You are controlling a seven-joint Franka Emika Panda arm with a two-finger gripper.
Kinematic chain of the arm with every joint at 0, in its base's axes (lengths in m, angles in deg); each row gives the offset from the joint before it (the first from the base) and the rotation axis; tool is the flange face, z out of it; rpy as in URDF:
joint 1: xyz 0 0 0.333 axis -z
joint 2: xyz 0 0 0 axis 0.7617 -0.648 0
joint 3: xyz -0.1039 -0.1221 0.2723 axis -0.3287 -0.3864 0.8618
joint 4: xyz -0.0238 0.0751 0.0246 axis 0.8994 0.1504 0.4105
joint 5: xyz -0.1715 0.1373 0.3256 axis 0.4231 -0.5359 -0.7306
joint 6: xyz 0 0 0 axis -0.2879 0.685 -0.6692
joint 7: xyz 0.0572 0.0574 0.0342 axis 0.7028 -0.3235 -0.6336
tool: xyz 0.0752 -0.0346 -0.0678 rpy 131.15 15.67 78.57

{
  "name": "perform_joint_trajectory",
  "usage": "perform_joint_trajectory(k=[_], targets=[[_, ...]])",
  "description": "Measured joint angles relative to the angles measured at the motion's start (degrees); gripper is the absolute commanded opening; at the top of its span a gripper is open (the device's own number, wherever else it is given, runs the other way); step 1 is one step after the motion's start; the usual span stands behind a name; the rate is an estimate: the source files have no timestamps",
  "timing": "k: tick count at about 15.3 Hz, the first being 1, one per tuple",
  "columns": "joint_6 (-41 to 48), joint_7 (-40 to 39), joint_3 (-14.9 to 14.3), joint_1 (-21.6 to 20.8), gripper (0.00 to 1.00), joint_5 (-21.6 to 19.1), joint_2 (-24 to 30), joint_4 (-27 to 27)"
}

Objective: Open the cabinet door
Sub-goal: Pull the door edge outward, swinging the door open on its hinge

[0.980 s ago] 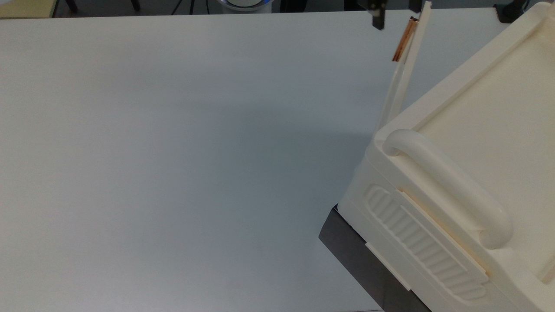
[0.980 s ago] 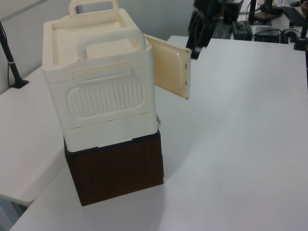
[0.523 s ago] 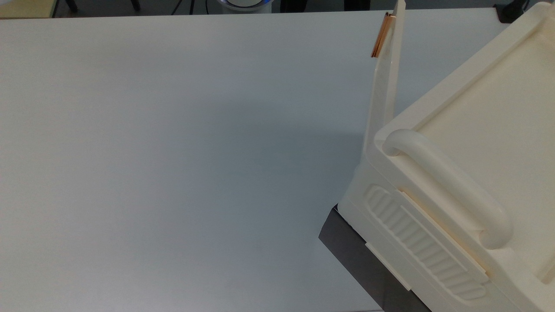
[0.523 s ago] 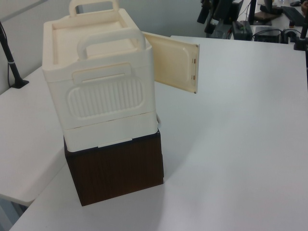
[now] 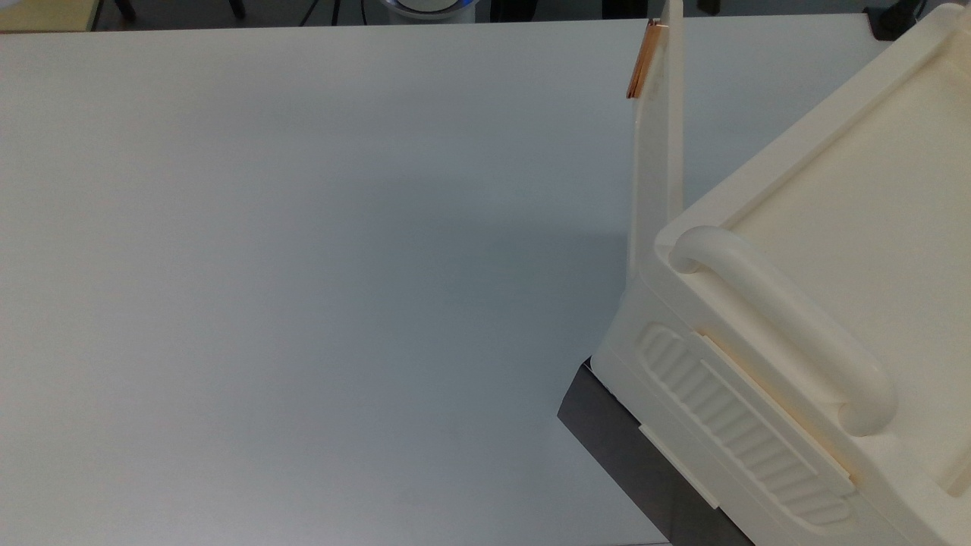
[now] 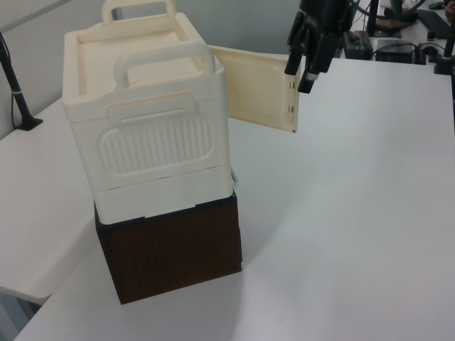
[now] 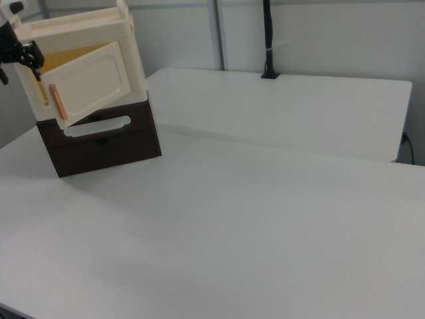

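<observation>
You face broad white table (image 5: 303, 265), matte, evenly lit, soft shadow near middle. Second white table (image 7: 285, 109) stands behind, in right view. Black pole (image 7: 269, 40) rises at its far edge against pale grey wall panels (image 7: 332, 36). Left view: monitors and dark desk clutter (image 6: 398, 28) at back.

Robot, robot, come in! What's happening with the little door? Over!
Gripper beside door's free edge, holding nothing. Flat cream plastic cabinet door swung partly open from big cream plastic cabinet. Nothing in the way.
</observation>
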Motion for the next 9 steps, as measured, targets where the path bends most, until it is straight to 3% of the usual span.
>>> perform_joint_trajectory(k=[9], targets=[[5.95, 0.37, -0.66, 10.53, 1.0, 2.56, -0.13, -0.14]])
